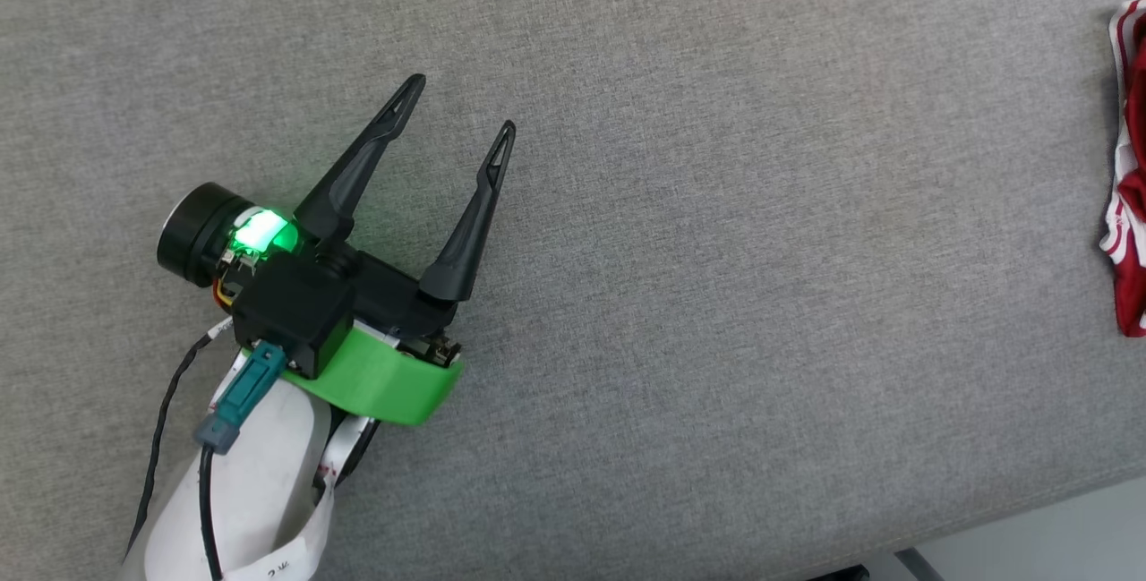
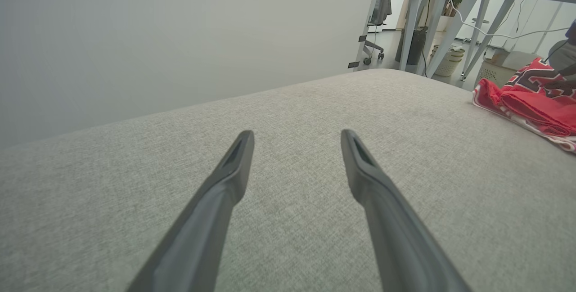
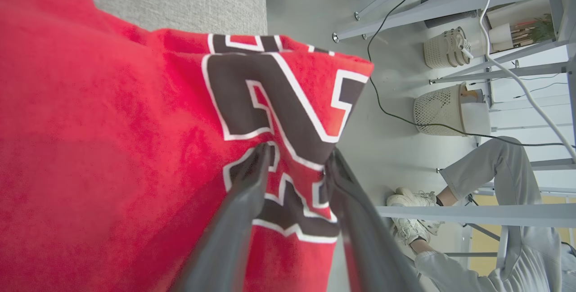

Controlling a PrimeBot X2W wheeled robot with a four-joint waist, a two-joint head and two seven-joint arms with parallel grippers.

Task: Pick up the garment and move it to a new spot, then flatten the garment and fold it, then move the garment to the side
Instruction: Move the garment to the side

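The garment [image 1: 1130, 169], red with white striped trim, lies bunched at the far right edge of the head view. From the left wrist view it is a red heap [image 2: 535, 103] at the right end of the grey padded surface. My left gripper [image 1: 463, 103] hovers open over bare fabric at the lower left, far from the garment, its fingers [image 2: 297, 133] spread with nothing between them. In the right wrist view, my right gripper [image 3: 299, 151] has its fingers parted over the garment [image 3: 112, 125], with the black-and-white lettering lying between the tips at the surface's edge.
The grey padded surface [image 1: 680, 232] ends at a front edge [image 1: 1030, 518] at the lower right. Beyond the garment's side are floor, a seated person's legs and shoes [image 3: 472, 179], wicker baskets [image 3: 438, 110], cables and white table legs [image 2: 454, 17]. A pale wall [image 2: 180, 31] stands behind.
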